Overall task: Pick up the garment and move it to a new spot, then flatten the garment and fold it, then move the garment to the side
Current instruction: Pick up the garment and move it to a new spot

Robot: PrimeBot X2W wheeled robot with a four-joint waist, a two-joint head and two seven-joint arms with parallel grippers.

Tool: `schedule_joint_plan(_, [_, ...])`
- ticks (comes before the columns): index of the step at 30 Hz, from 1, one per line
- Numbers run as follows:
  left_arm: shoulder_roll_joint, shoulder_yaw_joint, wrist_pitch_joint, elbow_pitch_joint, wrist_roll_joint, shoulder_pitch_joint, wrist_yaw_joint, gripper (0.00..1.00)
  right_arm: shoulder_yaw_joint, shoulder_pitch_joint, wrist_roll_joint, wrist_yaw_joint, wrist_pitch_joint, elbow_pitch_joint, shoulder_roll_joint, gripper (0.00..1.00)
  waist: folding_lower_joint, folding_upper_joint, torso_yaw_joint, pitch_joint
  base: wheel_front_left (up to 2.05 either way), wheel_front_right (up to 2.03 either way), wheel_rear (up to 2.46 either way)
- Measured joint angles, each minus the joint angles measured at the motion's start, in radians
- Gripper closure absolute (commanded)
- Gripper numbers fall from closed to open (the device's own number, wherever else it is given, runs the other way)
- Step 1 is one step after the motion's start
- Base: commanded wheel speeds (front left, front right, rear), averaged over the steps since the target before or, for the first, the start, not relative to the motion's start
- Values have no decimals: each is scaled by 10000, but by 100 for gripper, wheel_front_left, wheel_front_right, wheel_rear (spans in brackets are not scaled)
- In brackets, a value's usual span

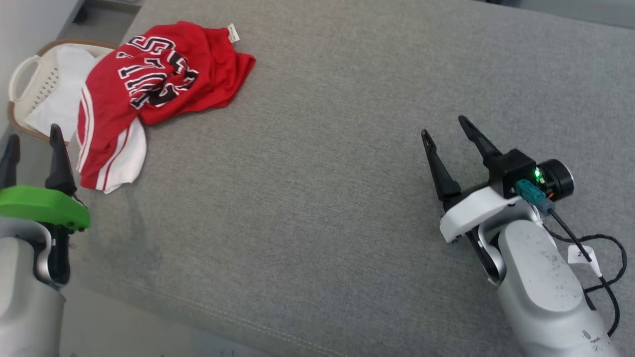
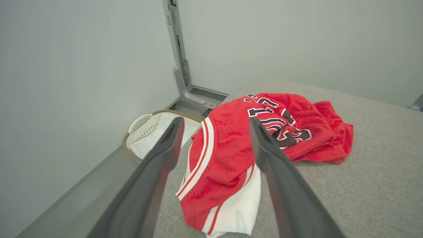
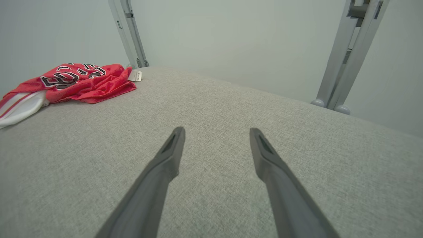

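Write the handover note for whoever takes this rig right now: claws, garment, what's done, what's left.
Left claw: open, empty, beside the garment's near end.
Right claw: open, empty, over bare grey surface, well away from the garment.
Garment: red and white, crumpled in a heap at the surface's far left corner, next to a basket off the edge.
Done: nothing yet; the garment is not picked up.
Left: pick it up and move it, flatten, fold, then move it to the side.

Left claw (image 1: pixel 33 131), right claw (image 1: pixel 443 125): both agape
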Motion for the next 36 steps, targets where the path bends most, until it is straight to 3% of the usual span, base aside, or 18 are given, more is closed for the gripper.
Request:
schedule_joint_plan(8, [1221, -2086, 4, 1227, -1923, -1241, -6, 0, 297, -453, 23, 0, 0, -596, -10, 0, 0, 0, -978, 1130, 0, 0, 0])
schedule_joint_plan(13, [1862, -3434, 531, 2084, -3062, -1698, -6, 0, 255, -479, 10, 0, -2, -865, -13, 0, 0, 0, -1688, 1654, 0, 0, 0])
schedule_joint_plan(19, [2036, -3893, 798, 3870, -3691, -2062, -6, 0, 113, -484, 12, 2, -29, -1091, 25, 0, 1, 0, -2384, 2088, 0, 0, 0])
schedule_joint_plan(20, [2021, -3893, 725, 4146, -3737, -2120, -6, 55, 75, -474, 21, 2, -31, -1108, 27, 0, 0, 0, -2489, 2129, 0, 0, 0])
schedule_joint_plan(21, [2010, -3923, 631, 4358, -3741, -2171, -6, 96, 44, -456, 29, 2, -31, -1114, 27, 0, 0, 0, -2581, 2153, 0, 0, 0])
schedule_joint_plan(22, [2006, -3927, 474, 4504, -3726, -2218, -6, 100, 25, -448, 40, 2, -33, -1108, 27, 0, 1, 0, -2647, 2160, 0, 0, 0])
schedule_joint_plan(27, [2150, -3923, 67, 4652, -3066, -2595, 81, 100, -215, -203, 278, 0, -31, -959, 10, 0, 1, 0, -2812, 1894, 0, 0, 0])
schedule_joint_plan(31, [2309, -3026, 23, 2963, -2050, -2808, 385, 100, -291, 179, 602, 0, -27, -761, -12, 0, 1, 0, -2848, 1425, 0, 0, 0])
schedule_joint_plan(36, [2079, -1655, 21, 798, -589, -2516, 581, 100, -268, 686, 940, 0, -25, -642, -10, 0, 0, 0, -2849, 597, 0, 0, 0])
